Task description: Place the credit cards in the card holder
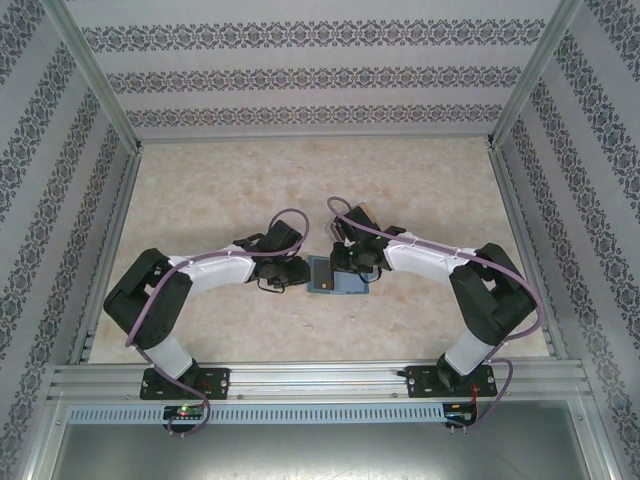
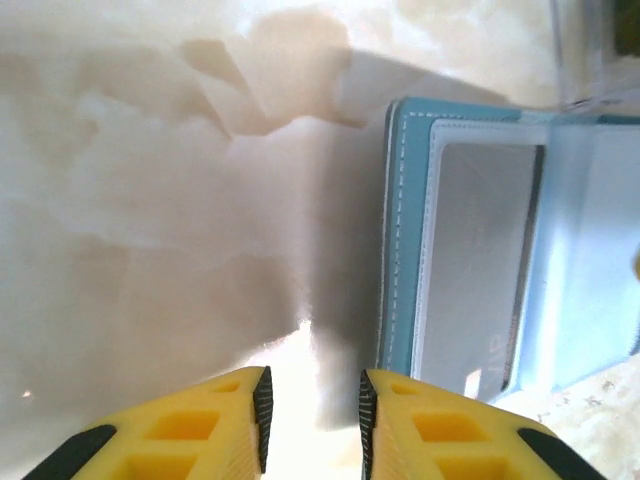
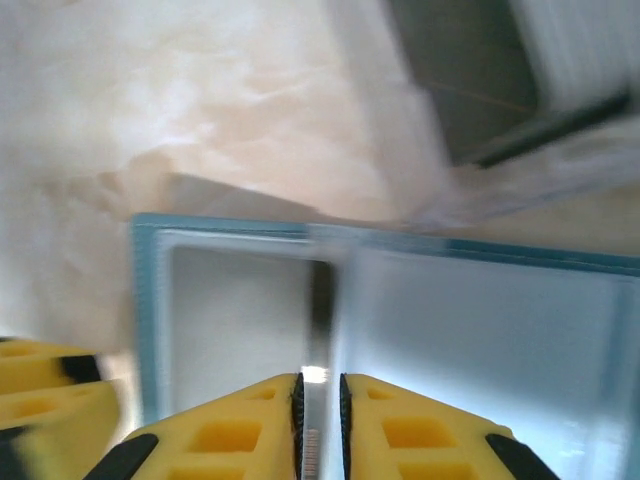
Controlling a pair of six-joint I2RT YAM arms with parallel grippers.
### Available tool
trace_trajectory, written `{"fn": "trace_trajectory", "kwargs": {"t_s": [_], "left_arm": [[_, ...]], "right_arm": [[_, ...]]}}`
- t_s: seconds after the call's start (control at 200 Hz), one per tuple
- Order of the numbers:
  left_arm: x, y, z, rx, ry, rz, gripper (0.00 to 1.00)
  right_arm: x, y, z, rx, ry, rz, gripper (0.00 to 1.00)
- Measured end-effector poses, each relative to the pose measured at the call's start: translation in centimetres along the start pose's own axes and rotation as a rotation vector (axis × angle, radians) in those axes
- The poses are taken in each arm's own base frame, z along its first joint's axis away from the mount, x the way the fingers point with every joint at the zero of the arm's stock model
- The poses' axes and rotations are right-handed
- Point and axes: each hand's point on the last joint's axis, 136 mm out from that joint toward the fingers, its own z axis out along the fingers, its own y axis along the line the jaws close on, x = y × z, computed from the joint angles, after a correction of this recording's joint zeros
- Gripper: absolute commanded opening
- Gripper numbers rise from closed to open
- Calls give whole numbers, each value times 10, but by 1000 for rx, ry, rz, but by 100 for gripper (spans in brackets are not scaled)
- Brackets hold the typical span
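Observation:
The card holder (image 1: 346, 286) lies open and flat on the table between my two arms, teal outside with a paler lining (image 3: 480, 330). A grey credit card (image 2: 480, 270) sits in its left pocket. My right gripper (image 3: 320, 385) is partly open around another credit card (image 3: 318, 330), edge-on and standing over the fold of the card holder (image 2: 400, 250). My left gripper (image 2: 312, 395) is open just off the holder's left edge, with only bare table between its fingers. From above, the left gripper (image 1: 303, 272) and right gripper (image 1: 347, 264) nearly meet over the holder.
A small dark-and-clear box (image 3: 480, 90) stands just beyond the card holder, tan and dark from above (image 1: 362, 215). My left gripper's yellow fingers (image 3: 40, 400) show at the holder's left side. Patterned walls and metal rails enclose the marbled table (image 1: 220, 190).

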Motion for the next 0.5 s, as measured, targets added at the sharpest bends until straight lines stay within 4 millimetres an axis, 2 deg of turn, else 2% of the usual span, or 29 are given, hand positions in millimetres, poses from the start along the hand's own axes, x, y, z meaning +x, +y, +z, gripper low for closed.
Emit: {"fn": "trace_trajectory", "kwargs": {"t_s": [0.09,0.165,0.3,0.405,0.5], "left_arm": [[-5,-7,-13,23,-33,7,32],[-9,-16,-19,53,-44,14,33],[-19,-51,-26,165,-25,43,31],[-34,-84,-19,255,-9,74,28],[-37,-95,0,284,19,74,27]], "right_arm": [[7,-19,3,48,21,22,18],[12,-27,4,74,34,28,17],[14,-31,5,92,42,30,17],[15,-33,6,96,43,31,17],[17,-34,7,95,43,31,17]]}}
